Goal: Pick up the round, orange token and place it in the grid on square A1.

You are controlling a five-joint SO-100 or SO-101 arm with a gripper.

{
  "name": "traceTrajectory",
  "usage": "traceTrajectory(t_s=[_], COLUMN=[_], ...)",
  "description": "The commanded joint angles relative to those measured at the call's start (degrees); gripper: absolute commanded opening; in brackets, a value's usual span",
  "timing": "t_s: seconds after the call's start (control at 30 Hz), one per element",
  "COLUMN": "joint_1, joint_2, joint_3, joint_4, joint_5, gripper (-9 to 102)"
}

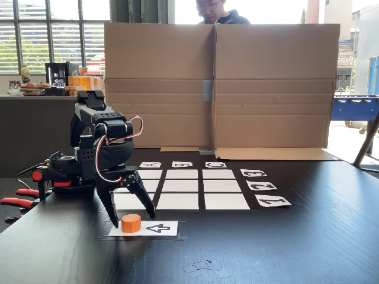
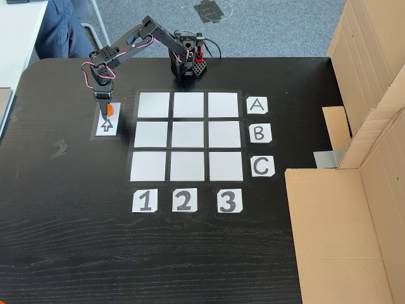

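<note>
Token [image 1: 131, 222]: orange puck, sitting on the left end of the white arrow card [image 1: 155, 228], near the front of the black table [image 1: 284, 248].
Gripper [image 1: 131, 219]: spread open, pointing down, one finger on each side of the token; contact not clear.
Same spot from above: gripper [image 2: 105, 114] over the arrow card [image 2: 107, 126], a sliver of orange showing.
Grid [image 2: 187, 135]: to the right of the card, all nine white squares bare.
Square A1 [image 2: 154, 105]: bare.
Far side: cardboard wall [image 1: 237, 83], a person [image 1: 216, 10] behind.
</note>
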Motion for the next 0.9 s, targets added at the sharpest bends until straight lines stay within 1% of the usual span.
traceTrajectory(t_s=[0.0,0.87], joint_1=[-0.2,-1.1], joint_2=[0.4,-0.7], joint_3=[-2.2,-2.2], joint_4=[-0.4,0.3], joint_5=[0.0,-0.4], gripper=[32,24])
